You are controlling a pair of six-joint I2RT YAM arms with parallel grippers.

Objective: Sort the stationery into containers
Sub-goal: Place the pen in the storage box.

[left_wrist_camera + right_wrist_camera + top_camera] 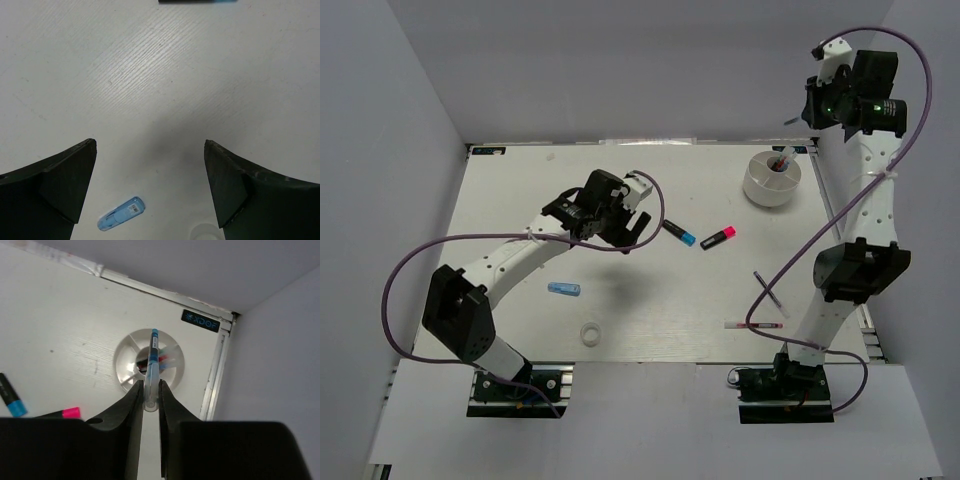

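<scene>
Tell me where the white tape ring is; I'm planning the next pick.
In the top view, the tape ring lies near the table's front edge, left of centre; the light-blue tube is its nearest neighbour.

- Black marker with blue cap [197,1]: cut by the left wrist view's top edge, sliver only. Also clipped at the right wrist view's left edge.
- Small white tape ring [206,233]: faint, blurred, cut by the left wrist view's bottom edge.
- Black marker with pink cap [70,412]: body hidden behind right gripper [150,383], only the cap shows.
- Round white divided dish [121,357]: red and blue items inside are blurred, partly behind the held clear blue-tipped pen [153,355]. Count unreadable.
- Left gripper's 2 black fingers [60,185]: bases run off frame.
</scene>
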